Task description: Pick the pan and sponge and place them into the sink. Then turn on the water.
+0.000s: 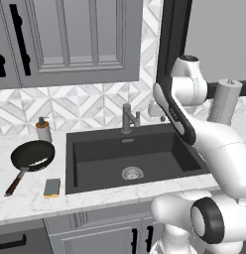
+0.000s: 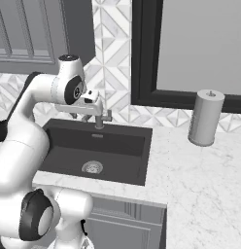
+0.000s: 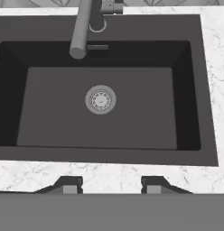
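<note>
Gripper (image 3: 111,186) hangs over the sink (image 3: 195,90), looking straight down into the basin; its 2 finger tips stand apart with bare marble showing between them, and nothing is held. How wide that gap is against its full spread I cannot tell.

Inside the basin lies just the drain (image 3: 100,99), with the faucet (image 3: 82,31) reaching in from 12 o'clock in the hand view.

Neither task item is in the sink yet. In the left base view the pan (image 1: 32,155) sits on the counter (image 1: 30,206) at about 9 o'clock from the sink, well apart from the hand. Its handle (image 1: 16,182) runs from the bowl toward 7 o'clock, pointing at the counter's front edge. The sponge (image 1: 52,187) lies just beside that handle, toward 4 o'clock of the pan, near the sink's left rim.

My judgement: the hand must swing left past the rim, then line its fingers across the handle's long axis.
</note>
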